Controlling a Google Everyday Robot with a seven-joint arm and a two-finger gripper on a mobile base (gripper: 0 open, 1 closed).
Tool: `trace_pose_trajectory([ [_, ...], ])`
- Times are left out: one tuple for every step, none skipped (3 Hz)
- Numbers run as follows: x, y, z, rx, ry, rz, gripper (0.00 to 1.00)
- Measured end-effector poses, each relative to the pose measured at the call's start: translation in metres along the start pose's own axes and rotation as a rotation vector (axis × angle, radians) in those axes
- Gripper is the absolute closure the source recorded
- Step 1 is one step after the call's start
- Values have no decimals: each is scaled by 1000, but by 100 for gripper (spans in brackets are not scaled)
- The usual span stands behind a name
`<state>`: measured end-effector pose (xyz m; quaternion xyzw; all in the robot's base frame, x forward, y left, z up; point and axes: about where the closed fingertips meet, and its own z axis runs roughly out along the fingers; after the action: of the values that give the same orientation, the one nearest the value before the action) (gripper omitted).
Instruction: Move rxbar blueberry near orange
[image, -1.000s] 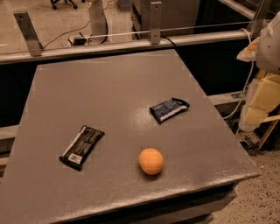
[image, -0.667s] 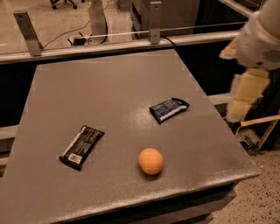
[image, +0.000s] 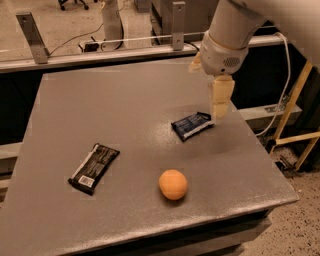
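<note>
Where the grey matte counter (image: 125, 100) nears its right edge in the camera view, the small flat navy-blue rxbar blueberry wrapper (image: 192, 125) lies flat, its long axis running from near-left to far-right. The cream-coloured claw (image: 218, 112) hangs pointing down just beside that far-right crimped end, not over the middle; it is released. Judgement: the claw should shift toward the bar's middle and grip across the short axis, then carry it nearward to the small round orange fruit (image: 173, 184), near but apart.

Hand (image: 218, 107) at rxbar blueberry (image: 192, 125), covering its right tip, arm (image: 235, 25) cropped by top edge
</note>
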<state>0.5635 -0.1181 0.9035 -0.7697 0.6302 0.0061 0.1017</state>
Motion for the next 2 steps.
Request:
trace_pose_trajectory([
  [-9, -7, 7, -3, -17, -25, 0],
  [-15, -6, 22, -70, -56, -82, 0],
])
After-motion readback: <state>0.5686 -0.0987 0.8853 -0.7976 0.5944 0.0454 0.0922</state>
